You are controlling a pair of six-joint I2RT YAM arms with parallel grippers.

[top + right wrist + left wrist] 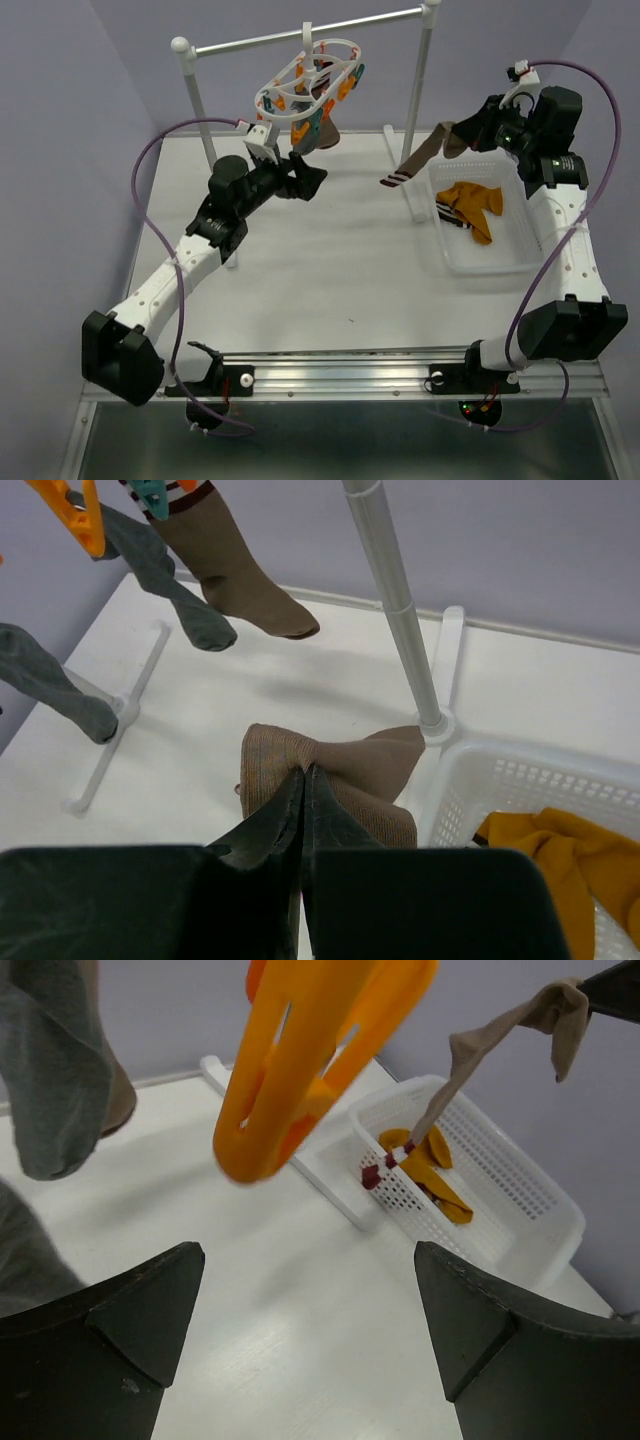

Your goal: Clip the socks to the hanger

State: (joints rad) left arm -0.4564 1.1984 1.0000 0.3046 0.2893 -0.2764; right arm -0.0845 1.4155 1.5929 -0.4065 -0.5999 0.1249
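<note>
The white oval hanger (318,72) with orange and teal clips hangs from the rack's crossbar. Brown and grey socks (320,128) hang from its clips and also show in the right wrist view (240,585). My left gripper (312,178) is open and empty just below the hanger; in the left wrist view (310,1260) an orange clip (300,1060) hangs above its fingers. My right gripper (462,135) is shut on a brown sock (420,160) with a striped cuff, held in the air above the basket's left end (360,765). Mustard socks (470,210) lie in the basket.
The white two-post rack with its metal crossbar (300,38) stands at the back; its right post (395,600) rises just beyond my right gripper. The white mesh basket (520,255) sits at the right. A hung grey sock (50,1080) is just behind my left gripper.
</note>
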